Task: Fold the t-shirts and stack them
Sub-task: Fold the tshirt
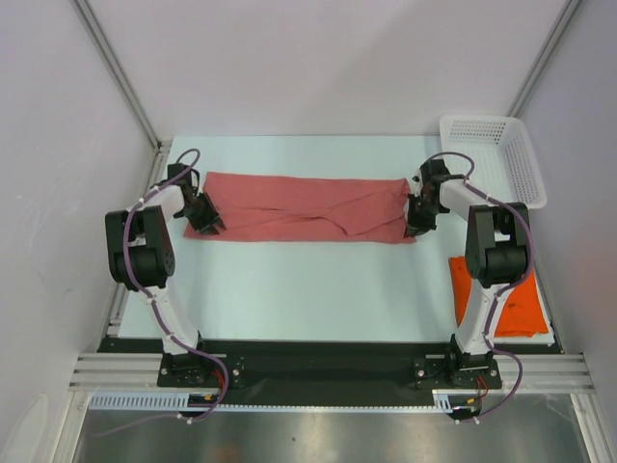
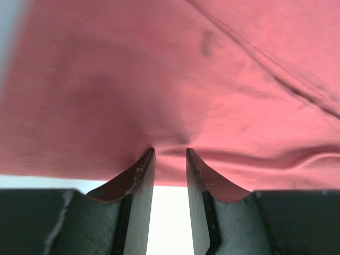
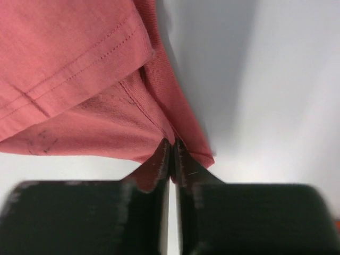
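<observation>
A pale, matt surface (image 1: 308,289) spreads out around the left hand (image 1: 206,224) and the right hand (image 1: 420,228). Beyond both hands stands a plain white back wall (image 1: 318,68). A white side wall (image 1: 58,145) closes in outward of the left hand, and another (image 1: 590,116) outward of the right. Slanting aluminium posts (image 1: 116,72) mark the far corners. A white perforated basket (image 1: 525,178) sits just beyond the right hand. Nearer than both hands run a black base plate (image 1: 328,359) and a brushed metal sheet (image 1: 328,434). The light is soft and even.
</observation>
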`<state>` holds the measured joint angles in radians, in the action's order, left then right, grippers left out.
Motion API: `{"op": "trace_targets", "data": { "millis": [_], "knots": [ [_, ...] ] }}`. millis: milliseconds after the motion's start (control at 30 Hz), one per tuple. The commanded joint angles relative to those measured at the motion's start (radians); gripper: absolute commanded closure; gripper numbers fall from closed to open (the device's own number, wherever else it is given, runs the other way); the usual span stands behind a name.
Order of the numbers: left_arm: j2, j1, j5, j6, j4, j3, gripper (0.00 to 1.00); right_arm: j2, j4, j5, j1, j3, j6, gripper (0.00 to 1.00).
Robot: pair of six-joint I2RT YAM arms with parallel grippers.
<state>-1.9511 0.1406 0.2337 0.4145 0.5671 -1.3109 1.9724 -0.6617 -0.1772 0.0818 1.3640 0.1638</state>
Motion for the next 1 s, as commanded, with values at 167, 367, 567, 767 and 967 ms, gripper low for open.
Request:
{"op": "trace_targets", "data": {
  "millis": [167,367,567,767,967],
  "knots": [
    [0.162,-0.001,-0.022,-0.046,0.054,-0.034,0.61,-0.087,-0.165,0.214,0.042,0.138,-0.015,0.54],
    [0.11,-0.016,0.065,0.006,-0.012,-0.048,0.6,-0.023,-0.099,0.035,0.17,0.317,0.013,0.4],
    [0.0,-0.01,0.118,-0.008,-0.056,-0.111,0.58,0.126,0.046,-0.333,0.303,0.394,0.072,0.46],
    [-0.068,0.014,0.159,0.014,-0.073,-0.1,0.59,0.194,0.044,-0.4,0.383,0.412,0.089,0.8],
    [-0.042,0.034,0.144,-0.022,-0.085,-0.027,0.59,0.19,0.125,-0.347,0.375,0.261,0.12,0.9]
  ]
}}
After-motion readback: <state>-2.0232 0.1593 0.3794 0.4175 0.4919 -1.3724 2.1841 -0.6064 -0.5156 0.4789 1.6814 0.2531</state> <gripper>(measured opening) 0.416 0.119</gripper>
